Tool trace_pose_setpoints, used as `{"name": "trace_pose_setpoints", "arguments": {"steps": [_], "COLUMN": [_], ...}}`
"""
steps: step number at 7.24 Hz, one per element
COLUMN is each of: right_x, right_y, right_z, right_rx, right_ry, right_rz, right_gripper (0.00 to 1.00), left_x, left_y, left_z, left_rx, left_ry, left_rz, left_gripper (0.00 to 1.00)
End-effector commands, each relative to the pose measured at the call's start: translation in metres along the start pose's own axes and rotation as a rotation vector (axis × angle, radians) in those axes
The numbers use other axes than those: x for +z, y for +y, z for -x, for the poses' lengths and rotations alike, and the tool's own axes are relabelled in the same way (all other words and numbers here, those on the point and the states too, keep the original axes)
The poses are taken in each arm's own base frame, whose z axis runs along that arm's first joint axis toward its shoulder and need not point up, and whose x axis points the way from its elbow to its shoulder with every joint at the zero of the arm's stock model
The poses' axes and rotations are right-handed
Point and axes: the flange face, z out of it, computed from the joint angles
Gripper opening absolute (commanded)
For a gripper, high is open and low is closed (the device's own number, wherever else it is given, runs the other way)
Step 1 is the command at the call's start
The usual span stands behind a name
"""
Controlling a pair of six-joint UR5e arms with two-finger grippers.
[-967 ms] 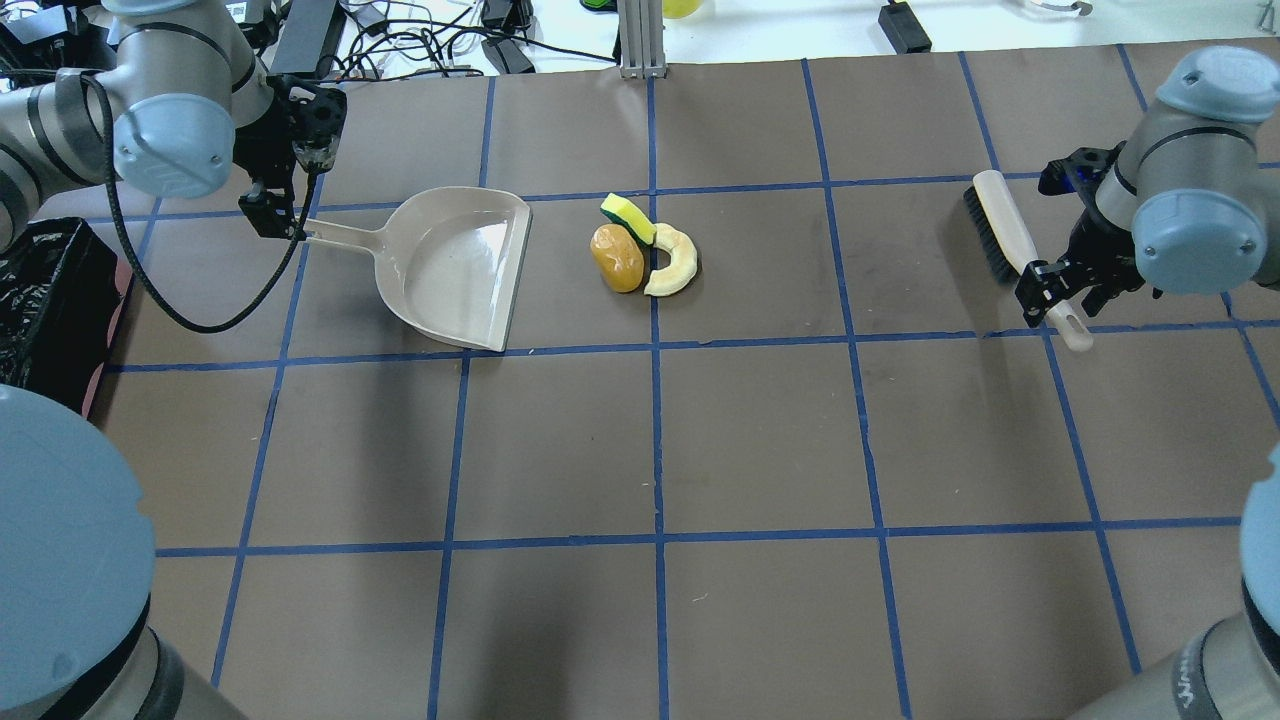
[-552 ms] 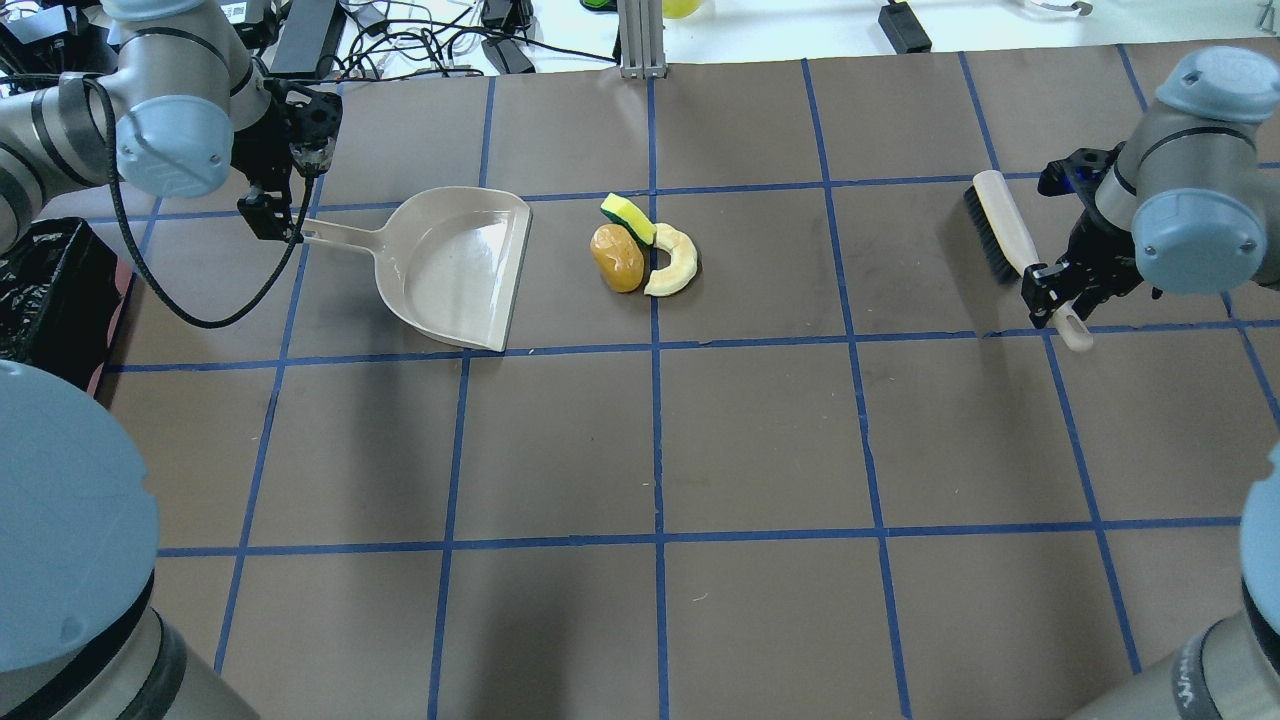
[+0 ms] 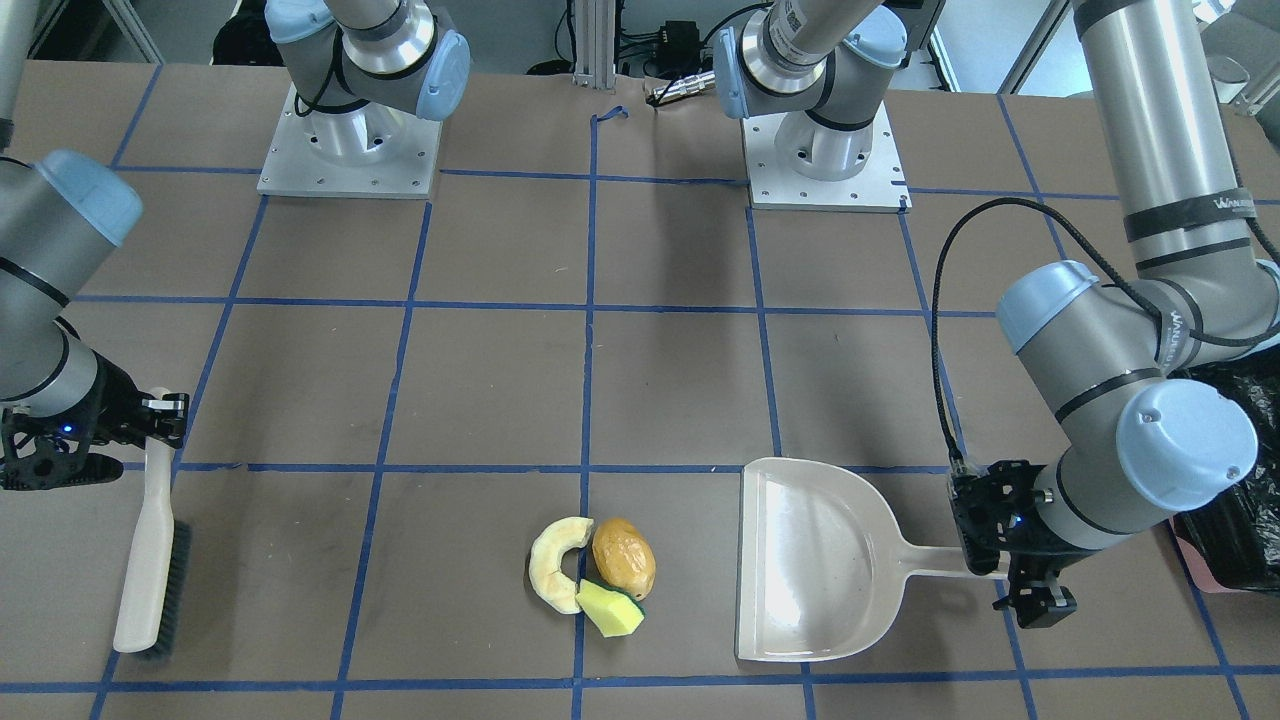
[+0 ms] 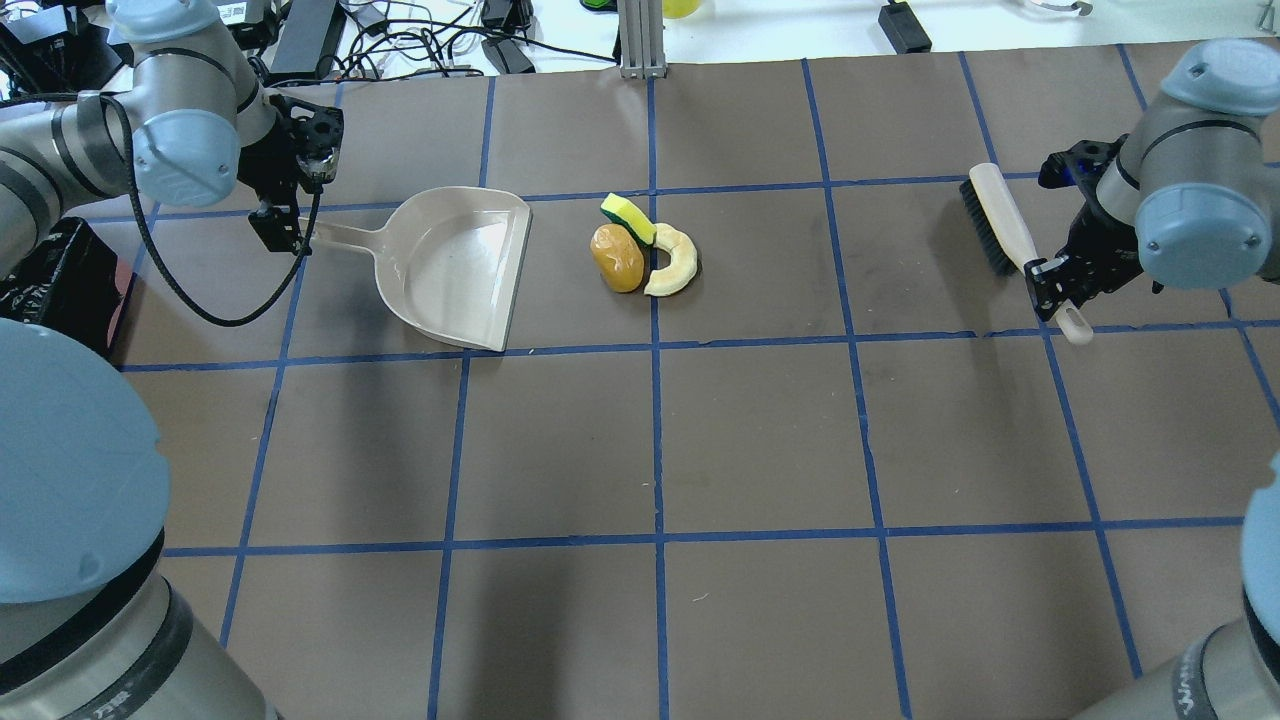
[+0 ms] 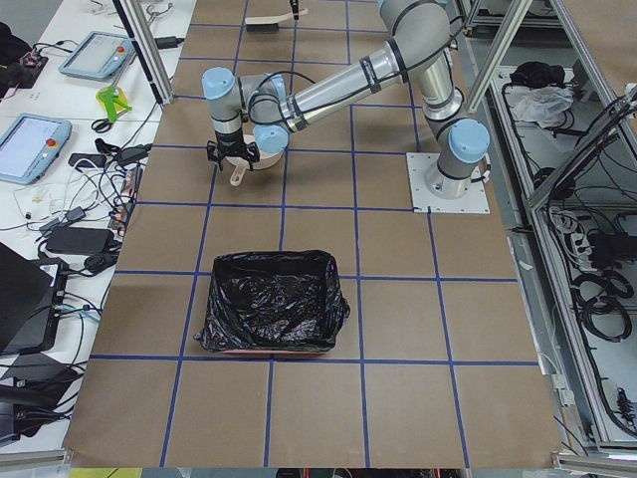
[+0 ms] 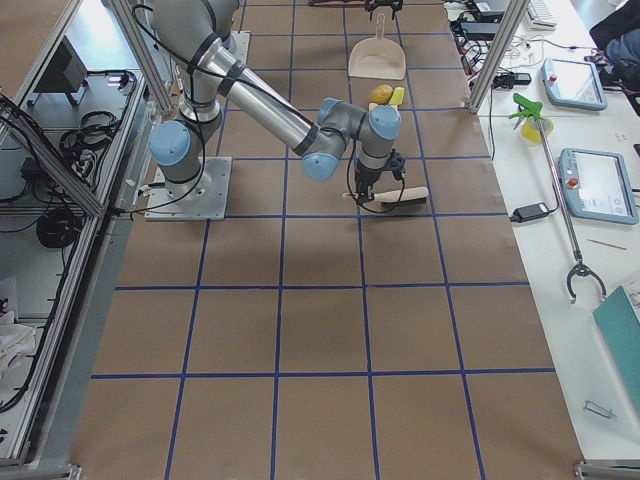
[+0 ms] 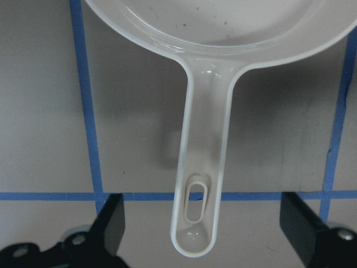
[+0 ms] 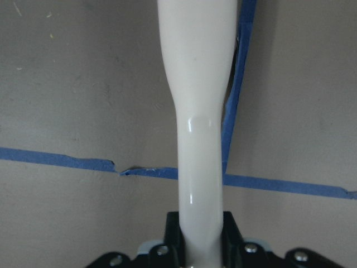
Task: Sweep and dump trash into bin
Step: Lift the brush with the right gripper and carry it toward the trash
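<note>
We are seeing the trash (image 3: 620,560) as three small pieces lying bunched together on the table (image 4: 760,440), in its far half, straddling a blue tape line (image 4: 657,420). The brown-yellow potato-like lump (image 4: 617,258) is lying on the left. The pale cream crescent slice (image 4: 672,262) is lying on the right, its hollow side facing the lump. The yellow wedge (image 4: 628,218) with its green edge is touching both at their far ends. The bin (image 5: 269,337), pink and lined with crinkled glossy black plastic, is standing upright and open-topped at the table's left end, well apart from the pieces.
</note>
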Motion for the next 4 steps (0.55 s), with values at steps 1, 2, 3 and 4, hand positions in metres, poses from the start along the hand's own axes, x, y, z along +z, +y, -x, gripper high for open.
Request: {"name": "trace_pose_setpoints", "arguments": {"steps": [1,2,3,4], "right_x": [-0.002,-0.005,-0.012,-0.015], "right_y": [-0.005,-0.012,-0.023,-0.03], "right_z": [0.009,0.029,0.063,0.101], "right_rx": [0.057,0.08,0.049,0.096], "right_ry": [-0.045,-0.04,-0.02,-0.026], "right_rz": [-0.03,-0.029,-0.037,-0.04], "right_gripper": [0.0,0.0,0.0,0.0], "left_x": [0.009,0.015,0.024,0.028], "left_y": [0.001,0.0,-0.002,-0.003], "left_z": [0.002,0.001,-0.003,-0.005], "left_rx": [-0.006,-0.007,-0.003,-0.007], "left_ry": [0.002,0.01,0.028,0.035], "left_rz": [-0.012,-0.017,-0.021,-0.022], "left_gripper": [0.98,0.98,0.95,0.9]}}
